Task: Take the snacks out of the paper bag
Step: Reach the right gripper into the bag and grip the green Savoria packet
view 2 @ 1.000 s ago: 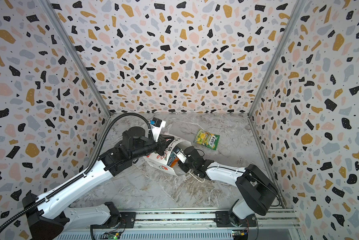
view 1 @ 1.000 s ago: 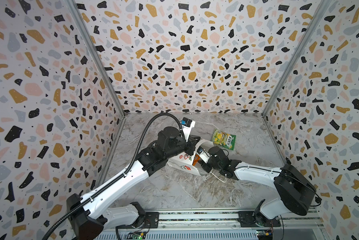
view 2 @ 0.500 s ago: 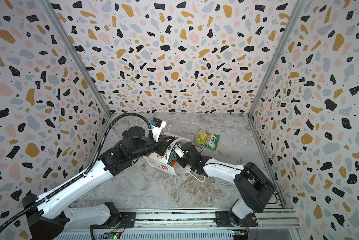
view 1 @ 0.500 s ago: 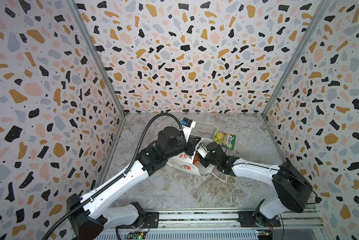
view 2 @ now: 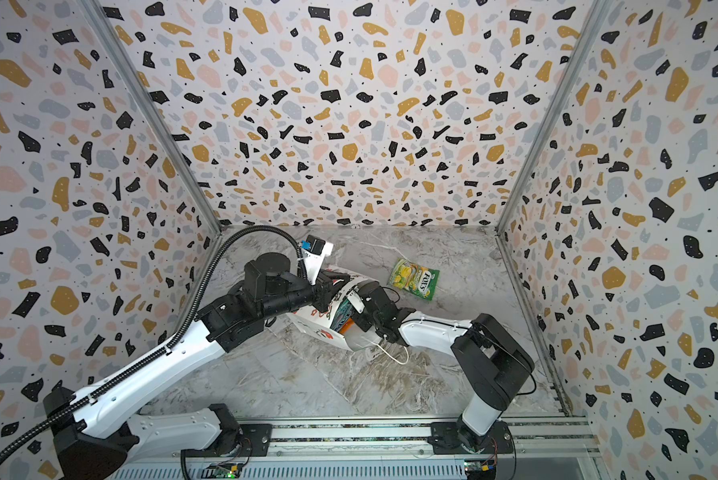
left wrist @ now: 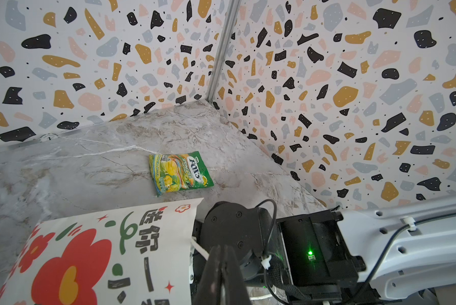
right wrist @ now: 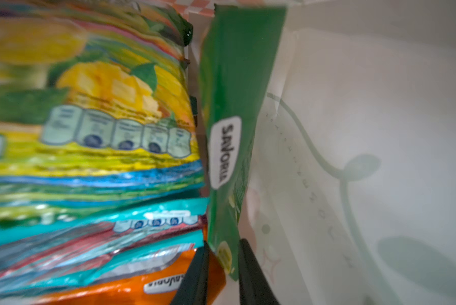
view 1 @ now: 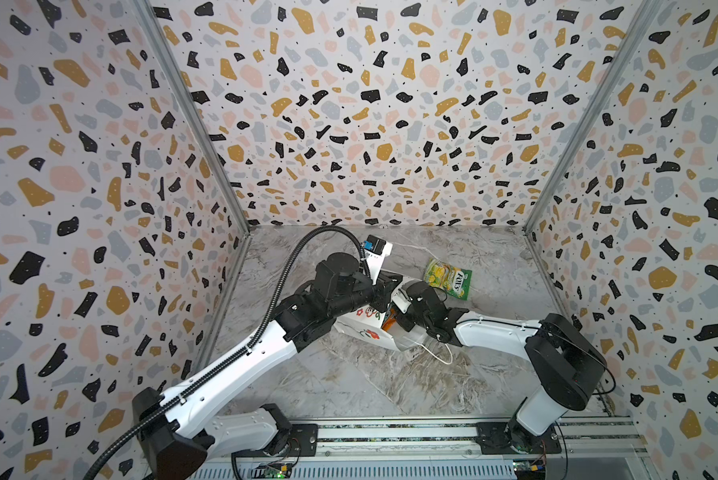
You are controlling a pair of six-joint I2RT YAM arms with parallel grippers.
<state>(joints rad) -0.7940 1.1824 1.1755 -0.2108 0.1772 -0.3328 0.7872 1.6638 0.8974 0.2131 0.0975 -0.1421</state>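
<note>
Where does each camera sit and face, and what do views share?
Both top views: high in front, facing down toward the back wall; both arms, paper bag, loose packet.
Left wrist: on left arm, facing past shut fingers and bag to the loose packet, shared with top views; right arm shows.
Right wrist: inside the bag, facing stacked packets; fingers flank a green packet.

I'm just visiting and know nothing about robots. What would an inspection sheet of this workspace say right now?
Surface: marble-look tabletop.
Job's things: paper bag on its side; one green-yellow packet out on the tabletop; more packets inside.
Clutter: nothing seen.
Grippers: left gripper shut on the paper bag's mouth; right gripper inside the bag, astride a green packet's edge.
Cables: black hose arching over the left arm.
Surroundings: terrazzo-patterned walls on three sides.
</note>
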